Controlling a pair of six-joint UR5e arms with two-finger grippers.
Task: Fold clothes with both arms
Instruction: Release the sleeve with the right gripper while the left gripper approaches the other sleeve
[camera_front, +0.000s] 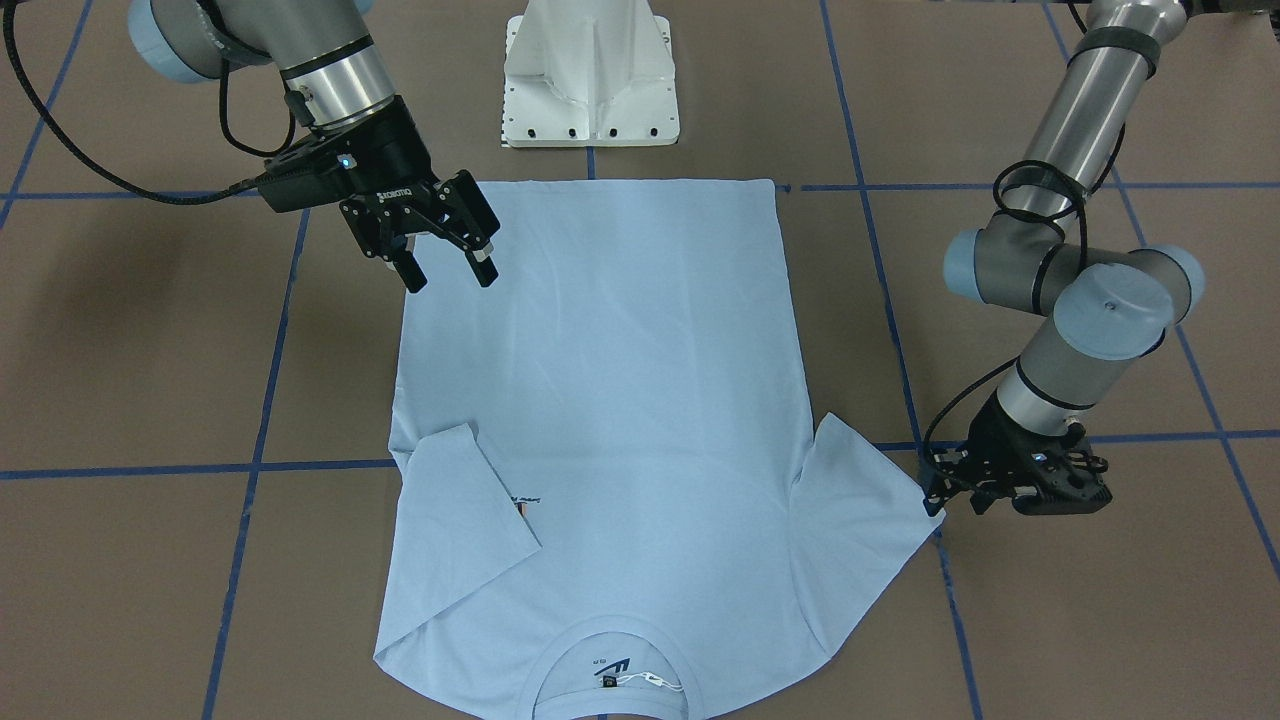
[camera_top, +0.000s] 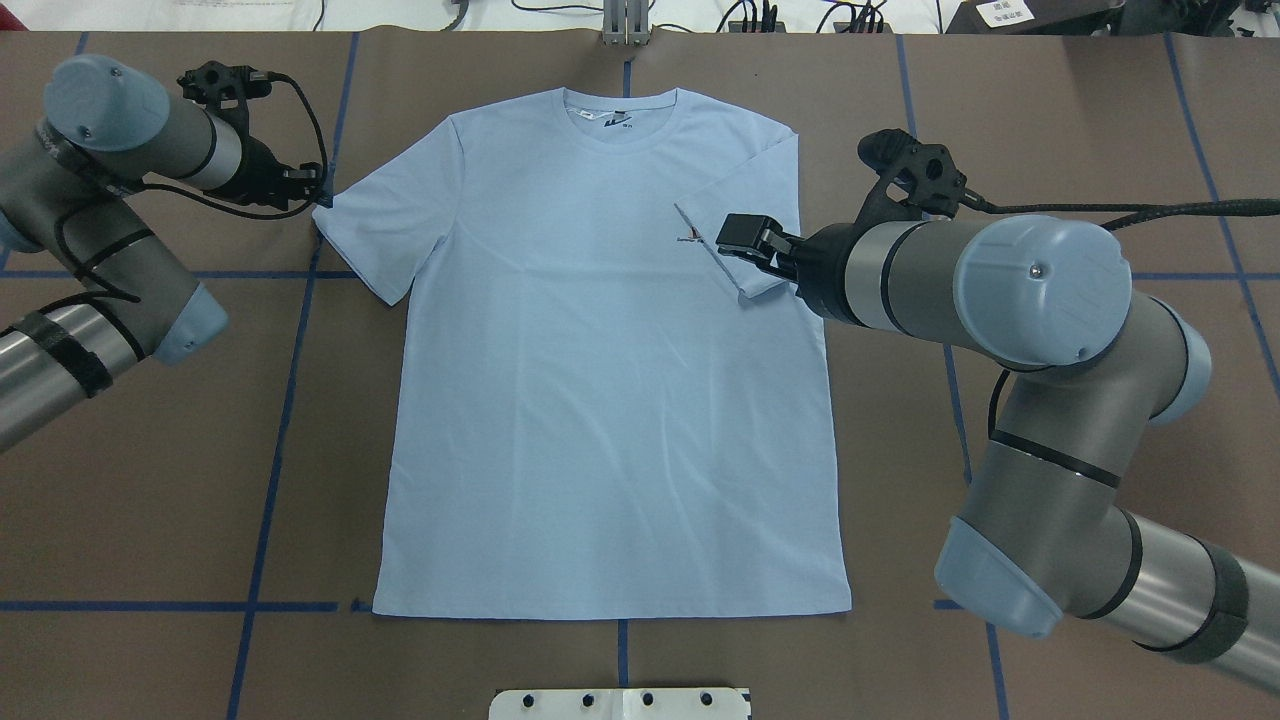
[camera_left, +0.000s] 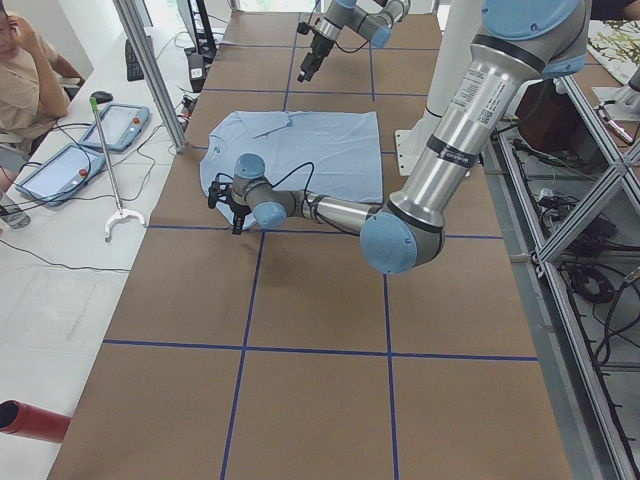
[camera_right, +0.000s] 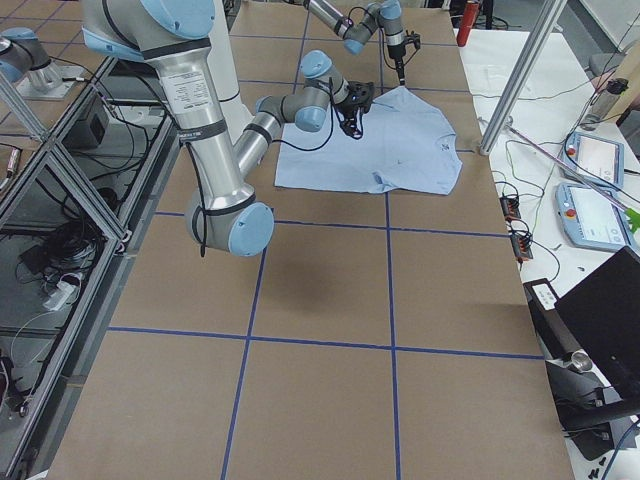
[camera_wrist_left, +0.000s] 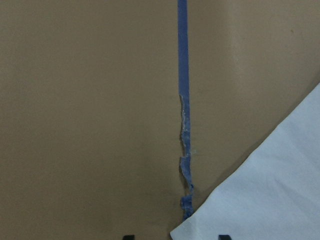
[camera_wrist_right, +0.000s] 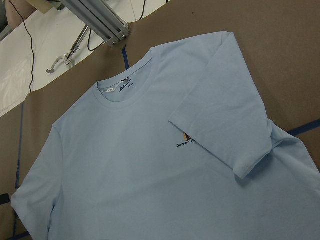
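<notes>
**At the left sleeve's corner: a thin bite, and a fold that could be dragged loose**

On the brown table (camera_top: 150, 450), the light blue T-shirt (camera_top: 610, 400) lies face up and flat, its collar (camera_top: 620, 115) at the far edge from the robot.

The left gripper (camera_front: 938, 492) sits low at the tip of the outspread left sleeve (camera_top: 385, 220). Its fingers are spread, and the left wrist view shows only the sleeve's very corner between them. I judge that closing here could catch too little cloth, or just 1 layer, so the sleeve slips out on the lift. The ragged blue tape (camera_wrist_left: 185, 150) just beside the corner could also snag a fingertip.

A low or fast pull might haul the whole shirt sideways and wrinkle the body.

Further right, the right sleeve (camera_front: 465, 510) is already turned in over the chest and covers part of the chest print (camera_wrist_right: 186, 142). A dragging pull would likely undo that fold.

The right gripper (camera_front: 447, 268) hovers above the shirt with its jaws apart, holding nothing. Its forearm hangs over that side, so a wide sweep by the left arm could meet it.

Off the cloth are the white pedestal base (camera_front: 590, 90) and, on a side bench, tablets (camera_left: 118, 125) near a seated person (camera_left: 25, 70). None of these stands in the way.
</notes>
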